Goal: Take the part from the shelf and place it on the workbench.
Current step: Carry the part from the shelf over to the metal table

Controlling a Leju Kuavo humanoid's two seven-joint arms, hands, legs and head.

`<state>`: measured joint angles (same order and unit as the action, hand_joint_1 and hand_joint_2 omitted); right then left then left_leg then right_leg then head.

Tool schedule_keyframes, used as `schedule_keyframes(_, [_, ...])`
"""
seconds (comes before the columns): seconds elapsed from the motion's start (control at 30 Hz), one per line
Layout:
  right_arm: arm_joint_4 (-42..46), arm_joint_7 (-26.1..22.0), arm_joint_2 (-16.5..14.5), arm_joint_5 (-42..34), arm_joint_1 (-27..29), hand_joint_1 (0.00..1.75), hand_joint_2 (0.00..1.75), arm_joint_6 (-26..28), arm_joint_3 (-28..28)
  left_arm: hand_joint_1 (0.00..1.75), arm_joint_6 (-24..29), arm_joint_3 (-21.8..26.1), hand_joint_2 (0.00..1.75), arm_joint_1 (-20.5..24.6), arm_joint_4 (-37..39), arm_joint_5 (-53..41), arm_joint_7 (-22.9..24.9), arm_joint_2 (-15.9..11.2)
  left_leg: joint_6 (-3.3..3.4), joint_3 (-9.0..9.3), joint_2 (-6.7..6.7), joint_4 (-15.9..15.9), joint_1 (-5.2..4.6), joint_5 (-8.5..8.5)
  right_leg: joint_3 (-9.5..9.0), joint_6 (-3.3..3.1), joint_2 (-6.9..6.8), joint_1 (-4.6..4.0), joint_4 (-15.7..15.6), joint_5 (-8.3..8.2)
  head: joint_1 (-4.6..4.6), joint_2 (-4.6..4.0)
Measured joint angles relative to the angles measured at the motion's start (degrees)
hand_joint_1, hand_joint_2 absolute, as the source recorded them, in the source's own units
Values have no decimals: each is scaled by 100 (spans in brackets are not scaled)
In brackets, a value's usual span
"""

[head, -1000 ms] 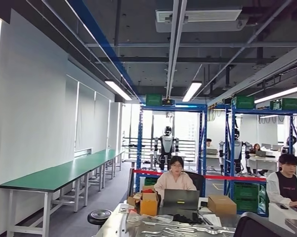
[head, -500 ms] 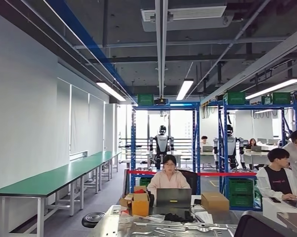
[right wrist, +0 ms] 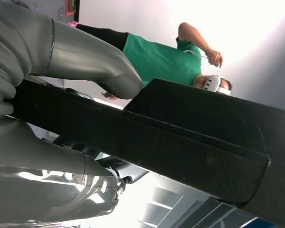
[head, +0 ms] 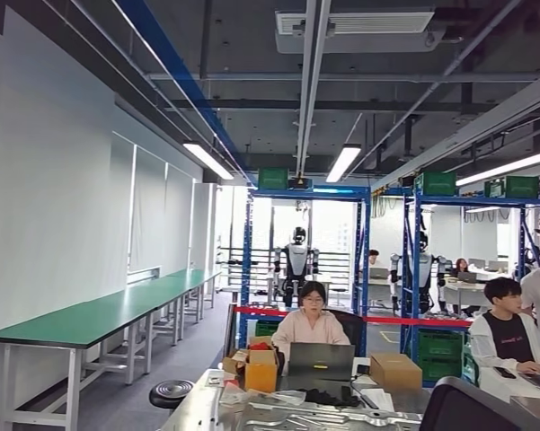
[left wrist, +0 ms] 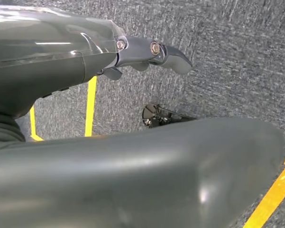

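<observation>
Panning back to the left since half a second ago, the head camera shifts the whole workshop sideways. Right hand (right wrist: pixel 62 118) clamps a long black part (right wrist: pixel 191 142), thumb on one side, fingers on the other. Left hand (left wrist: pixel 97 95) hangs over grey floor (left wrist: pixel 241 57), fingers apart, holding nothing. A seated person (head: pixel 312 319) faces a laptop (head: pixel 321 361) at the near table.

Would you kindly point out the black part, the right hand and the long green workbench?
black part (right wrist: pixel 191 142), right wrist view, its long flat side.
right hand (right wrist: pixel 87 61), right wrist view, grey thumb over the part.
green workbench (head: pixel 97 316), head view, its top.
</observation>
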<state>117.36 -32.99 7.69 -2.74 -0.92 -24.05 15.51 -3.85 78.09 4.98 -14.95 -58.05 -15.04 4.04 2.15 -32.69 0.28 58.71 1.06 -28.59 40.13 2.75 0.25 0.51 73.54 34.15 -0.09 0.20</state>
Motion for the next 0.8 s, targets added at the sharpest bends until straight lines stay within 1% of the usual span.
schedule_keyframes(0.03, [-1,2,0,1,-6,175,175,2,1,0,0,1,175,0,0,0,0,0,-12,33,-4,0,6,-21,-115,4,-2,7,-311,-232,0,0])
schedule_keyframes(0.07, [-1,4,0,1,-13,175,175,3,1,0,-1,1,175,1,0,0,0,0,-29,67,-8,-2,11,-44,-289,-2,-8,9,-734,-471,0,0])
schedule_keyframes(0.1, [-1,5,0,1,-21,175,175,4,2,0,-1,0,175,4,0,0,-1,0,-51,93,-12,-1,7,-68,-451,-22,-14,1,-1109,-634,0,0])
schedule_keyframes(0.13, [0,6,0,-1,-29,175,175,4,2,0,-1,0,175,7,0,0,-2,0,-78,104,-14,-1,1,-85,-566,-54,-18,-11,-1373,-715,1,0])
schedule_keyframes(0.17, [0,8,0,-2,-34,175,175,5,2,0,-2,-1,175,9,0,0,-2,0,-106,104,-15,-4,-3,-97,-618,-87,-18,-25,-1504,-722,2,1])
schedule_keyframes(0.2, [0,9,1,-3,-36,175,175,5,2,0,-2,-1,175,11,0,0,-3,0,-137,105,-13,-13,-6,-101,-626,-121,-12,-40,-1526,-693,2,1])
schedule_keyframes(0.27, [2,11,2,-5,-40,175,175,5,2,0,-3,-1,175,15,0,0,-7,0,-196,119,-8,-14,-1,-137,-651,-191,-5,-30,-1573,-688,3,2])
schedule_keyframes(0.3, [4,11,2,-7,-48,175,175,5,1,0,-6,-1,175,20,0,0,-10,1,-215,95,-7,67,0,-201,-676,-229,-8,-18,-1600,-690,4,2])
schedule_keyframes(0.33, [5,11,2,-8,-58,175,175,5,1,0,-11,-1,175,24,0,-1,-13,2,-227,10,-7,265,-1,-316,-704,-264,-15,-6,-1628,-690,5,2])
schedule_keyframes(0.37, [5,11,2,-8,-66,175,175,5,1,0,-16,-2,175,22,0,-2,-15,3,-233,-146,-8,587,1,-473,-722,-292,-21,-5,-1637,-679,5,2])
schedule_keyframes(0.4, [4,11,2,-8,-73,175,175,5,1,0,-22,-2,175,15,0,-3,-15,4,-239,-360,-9,991,2,-636,-735,-313,-22,-8,-1638,-665,5,1])
schedule_keyframes(0.43, [2,12,2,-8,-73,175,175,5,2,0,-26,-2,175,6,0,-4,-15,4,-247,-565,-9,1352,2,-746,-750,-325,-19,-14,-1637,-649,4,1])
schedule_keyframes(0.47, [0,13,2,-8,-71,175,175,5,2,0,-28,-2,175,-4,0,-4,-15,4,-251,-704,-9,1559,2,-756,-771,-330,-12,-18,-1636,-630,4,1])
schedule_keyframes(0.5, [-2,13,2,-8,-70,175,175,5,2,0,-30,-2,175,-10,0,-4,-15,4,-249,-740,-9,1546,2,-644,-802,-325,-3,-20,-1634,-607,4,0])
schedule_keyframes(0.53, [-3,13,2,-8,-69,175,175,5,2,0,-32,-2,175,-12,0,-4,-15,4,-241,-663,-9,1303,3,-434,-843,-316,6,-20,-1631,-578,4,0])
schedule_keyframes(0.57, [-3,13,2,-8,-70,175,175,5,1,0,-33,-2,175,-12,0,-4,-15,3,-227,-517,-9,916,2,-180,-885,-297,11,-20,-1624,-540,4,0])
schedule_keyframes(0.6, [-3,12,2,-8,-73,175,175,5,1,0,-34,-2,175,-9,0,-4,-15,3,-209,-365,-10,557,-3,-1,-920,-269,16,-32,-1608,-499,5,-1])
schedule_keyframes(0.63, [-3,13,2,-8,-75,175,175,5,1,0,-35,-2,175,-5,0,-4,-16,3,-188,-248,-12,287,-8,100,-939,-239,21,-41,-1593,-466,5,-1])
schedule_keyframes(0.67, [-3,19,2,-8,-78,175,175,4,1,0,-35,-3,175,-3,0,-4,-18,4,-166,-184,-16,140,-17,122,-946,-208,24,-50,-1584,-444,5,-1])
schedule_keyframes(0.7, [-2,25,2,-9,-81,175,175,4,2,0,-35,-3,175,-2,0,-4,-20,4,-144,-167,-20,115,-28,84,-949,-182,28,-55,-1582,-433,6,-1])
schedule_keyframes(0.77, [0,37,3,-11,-85,175,175,4,2,0,-36,-2,175,-7,0,-4,-23,6,-96,-151,-28,83,-21,67,-963,-135,26,-43,-1586,-403,7,0])
schedule_keyframes(0.8, [2,39,3,-14,-89,175,175,4,2,0,-36,-2,175,-5,0,-4,-23,6,-70,-134,-30,69,-9,62,-942,-107,20,-40,-1517,-348,7,1])
